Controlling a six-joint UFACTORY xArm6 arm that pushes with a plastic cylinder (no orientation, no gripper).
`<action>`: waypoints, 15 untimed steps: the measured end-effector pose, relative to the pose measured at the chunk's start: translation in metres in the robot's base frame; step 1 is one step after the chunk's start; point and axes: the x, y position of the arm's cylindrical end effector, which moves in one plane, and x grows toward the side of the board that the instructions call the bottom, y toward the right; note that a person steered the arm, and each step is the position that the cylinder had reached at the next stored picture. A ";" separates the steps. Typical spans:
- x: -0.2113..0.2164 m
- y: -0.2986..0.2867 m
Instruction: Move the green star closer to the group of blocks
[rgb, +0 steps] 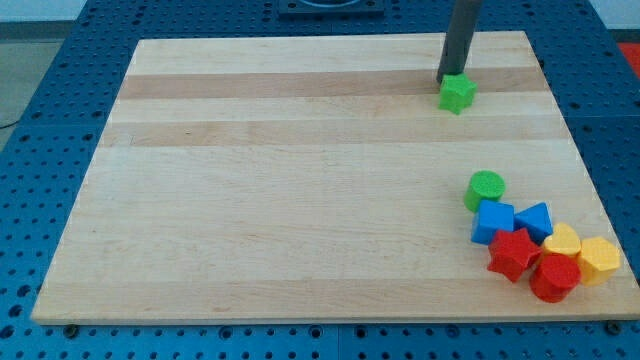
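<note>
The green star lies near the board's top right, alone. My tip stands right at the star's top edge, touching or nearly touching it. The group of blocks sits at the bottom right: a green cylinder, a blue cube, a blue triangular block, a red star, a red cylinder, a yellow block and a yellow hexagonal block. The star is well above the group.
The wooden board rests on a blue perforated table. The group lies close to the board's right and bottom edges.
</note>
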 end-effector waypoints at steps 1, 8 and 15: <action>0.016 0.000; 0.109 0.018; 0.166 0.063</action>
